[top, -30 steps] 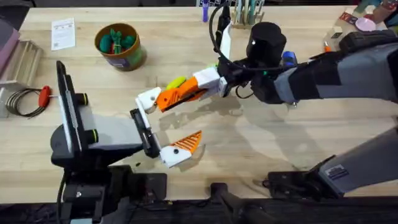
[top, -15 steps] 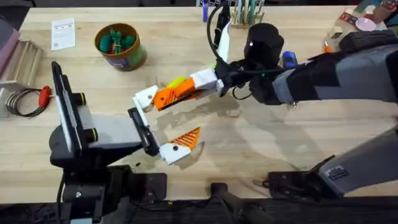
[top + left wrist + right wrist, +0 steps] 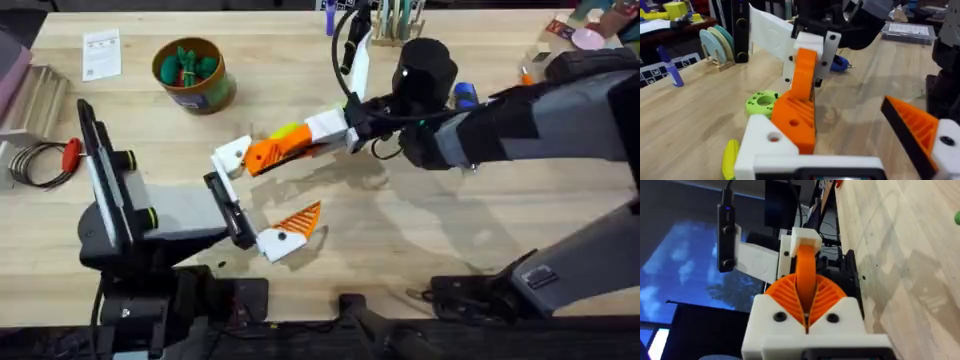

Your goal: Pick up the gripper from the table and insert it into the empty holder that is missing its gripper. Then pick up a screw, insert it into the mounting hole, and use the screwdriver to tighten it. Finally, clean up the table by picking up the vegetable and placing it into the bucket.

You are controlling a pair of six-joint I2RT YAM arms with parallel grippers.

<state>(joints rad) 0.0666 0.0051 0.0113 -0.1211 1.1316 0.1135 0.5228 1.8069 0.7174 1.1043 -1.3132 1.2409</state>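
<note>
My right claw (image 3: 300, 143) is clamped on the gripper (image 3: 272, 152), a ribbed orange wedge lying nearly level, its end pushed against the white holder (image 3: 232, 157) on my left claw's (image 3: 250, 200) far jaw. The other white holder (image 3: 278, 243) carries its own orange wedge. The yellow vegetable (image 3: 283, 131) lies just behind my right claw. The bucket (image 3: 190, 72) stands upright at the far left, green toys inside.

The right gripper (image 3: 300, 143), reaching toward mid-worktop (image 3: 420, 230), has its fingers closed on the gripper (image 3: 272, 150), whose tip meets the left gripper's (image 3: 250, 200) empty holder (image 3: 230, 157). The bucket (image 3: 189, 72) stands near the far left corner.
</note>
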